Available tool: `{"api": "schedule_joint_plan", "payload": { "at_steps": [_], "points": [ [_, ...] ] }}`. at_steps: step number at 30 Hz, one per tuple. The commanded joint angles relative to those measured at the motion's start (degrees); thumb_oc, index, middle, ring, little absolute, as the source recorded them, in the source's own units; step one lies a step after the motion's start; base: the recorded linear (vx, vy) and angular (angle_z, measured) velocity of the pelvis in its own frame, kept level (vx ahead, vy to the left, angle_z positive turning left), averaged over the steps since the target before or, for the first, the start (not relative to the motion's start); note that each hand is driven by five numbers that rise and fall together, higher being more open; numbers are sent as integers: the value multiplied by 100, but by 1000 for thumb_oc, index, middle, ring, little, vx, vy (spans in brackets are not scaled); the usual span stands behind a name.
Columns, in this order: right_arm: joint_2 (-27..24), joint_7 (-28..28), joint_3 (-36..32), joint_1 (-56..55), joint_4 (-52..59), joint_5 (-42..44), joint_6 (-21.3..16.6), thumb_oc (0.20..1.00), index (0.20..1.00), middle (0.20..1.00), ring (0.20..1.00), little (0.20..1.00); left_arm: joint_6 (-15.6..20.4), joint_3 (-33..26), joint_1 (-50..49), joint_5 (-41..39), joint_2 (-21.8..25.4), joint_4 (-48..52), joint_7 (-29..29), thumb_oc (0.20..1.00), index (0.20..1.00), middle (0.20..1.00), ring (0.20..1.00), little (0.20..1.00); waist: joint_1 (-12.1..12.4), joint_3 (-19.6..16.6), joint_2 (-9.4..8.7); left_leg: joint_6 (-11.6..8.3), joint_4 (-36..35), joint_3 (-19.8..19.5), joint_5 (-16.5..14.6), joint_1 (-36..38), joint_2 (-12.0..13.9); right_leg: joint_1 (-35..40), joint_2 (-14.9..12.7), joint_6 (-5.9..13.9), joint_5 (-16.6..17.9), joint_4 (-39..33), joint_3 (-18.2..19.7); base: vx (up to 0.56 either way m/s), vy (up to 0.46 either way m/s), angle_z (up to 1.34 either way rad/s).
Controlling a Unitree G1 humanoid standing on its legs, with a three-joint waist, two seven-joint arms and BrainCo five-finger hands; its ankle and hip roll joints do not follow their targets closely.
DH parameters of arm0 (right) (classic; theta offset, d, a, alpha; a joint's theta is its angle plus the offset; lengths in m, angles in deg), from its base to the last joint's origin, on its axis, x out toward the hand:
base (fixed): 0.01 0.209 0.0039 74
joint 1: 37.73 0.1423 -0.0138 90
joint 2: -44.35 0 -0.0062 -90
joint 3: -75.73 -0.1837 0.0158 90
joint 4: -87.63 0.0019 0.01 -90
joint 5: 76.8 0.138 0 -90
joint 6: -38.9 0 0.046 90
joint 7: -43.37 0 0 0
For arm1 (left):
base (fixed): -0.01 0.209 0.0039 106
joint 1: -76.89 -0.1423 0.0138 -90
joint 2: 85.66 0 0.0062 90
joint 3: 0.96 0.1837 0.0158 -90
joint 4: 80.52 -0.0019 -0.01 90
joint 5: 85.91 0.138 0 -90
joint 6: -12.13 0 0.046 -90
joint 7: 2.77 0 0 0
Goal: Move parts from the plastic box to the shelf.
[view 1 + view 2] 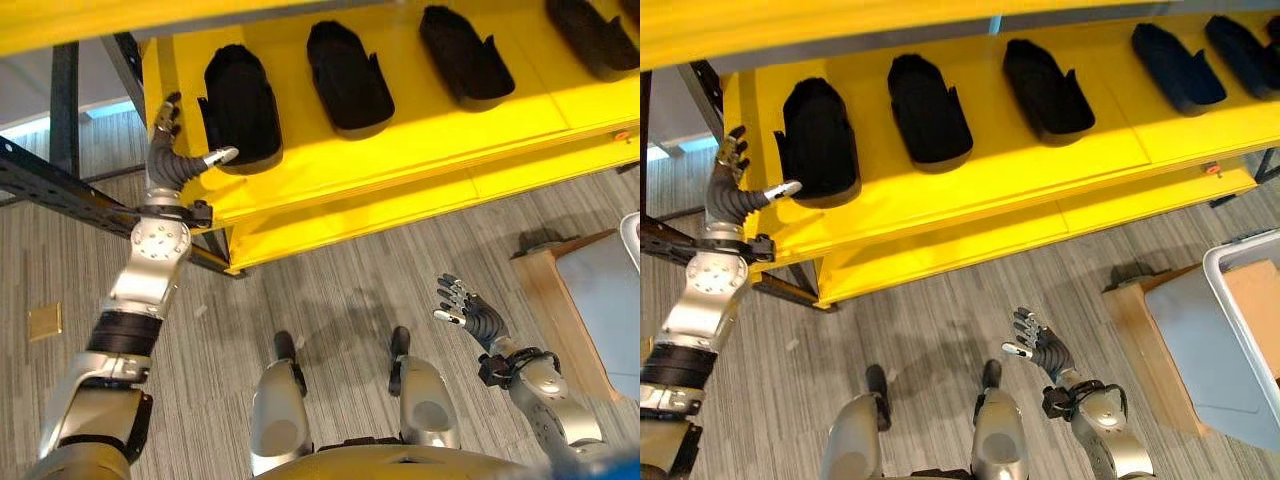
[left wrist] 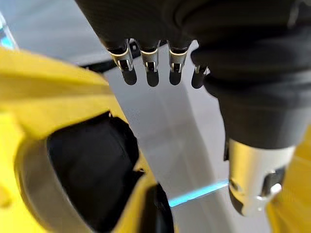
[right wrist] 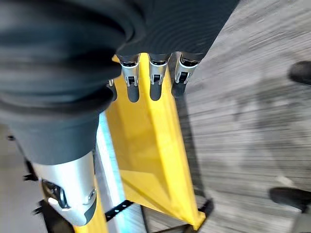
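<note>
Left eye view puts the right hand [image 1: 472,312] nearest, low over the grey floor [image 1: 330,290], its fingers straight and spread, holding nothing. Right wrist view agrees: the fingers [image 3: 154,80] hang straight with only floor and a yellow shelf edge past them. Just to the right of that hand a wooden stand [image 1: 1137,322] sits on the floor, and on it rests the box [image 1: 1230,345], pale and grey-walled; what lies inside it cannot be made out.

Farther off, the left hand [image 1: 172,158] is raised at the left end of the shelf [image 1: 420,150]. Its fingers are open and relaxed, the thumb [image 1: 222,156] stretched toward the first part [image 1: 241,108] and just beside its lower left edge; whether it touches cannot be told. Left wrist view shows the fingers [image 2: 151,68] straight, with the dark part [image 2: 90,170] near them but not enclosed by them.

The black parts lie in a row on the yellow shelf surface: after the first comes a second [image 1: 347,78], a third [image 1: 463,55] and a fourth [image 1: 594,35], each well apart from its neighbour and lying aslant. A black frame [image 1: 60,185] stands behind the left arm.
</note>
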Motion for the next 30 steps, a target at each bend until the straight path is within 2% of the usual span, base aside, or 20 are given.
{"api": "schedule_joint_plan", "payload": {
  "at_steps": [1, 13, 30],
  "points": [
    [30, -5, -103, -150, 392, -45, -191, 1000, 1000, 1000, 1000, 1000, 314, -180, -252, 64, 25, 174, -29, 1000, 1000, 1000, 1000, 1000, 33, -494, 26, -282, -42, -65, 138, -43, 413, 176, -305, 304, -282, 30, 16, 42, -13, -3],
    [119, -5, -160, -323, 508, -28, -161, 1000, 1000, 1000, 1000, 1000, 223, -169, -695, 418, -451, 456, -130, 1000, 1000, 1000, 1000, 1000, 5, -680, 86, -280, -43, 20, 83, 108, 450, 335, -308, 285, -329, -44, 32, 28, -11, -1],
    [55, -48, -152, -554, 576, -5, -158, 1000, 1000, 1000, 1000, 1000, 111, 321, 72, 703, -440, -137, 101, 1000, 1000, 1000, 1000, 1000, -190, -700, 73, -281, -64, 124, 90, 117, 505, 187, -275, 298, -376, 84, 140, 9, -3, -3]
  ]
}}
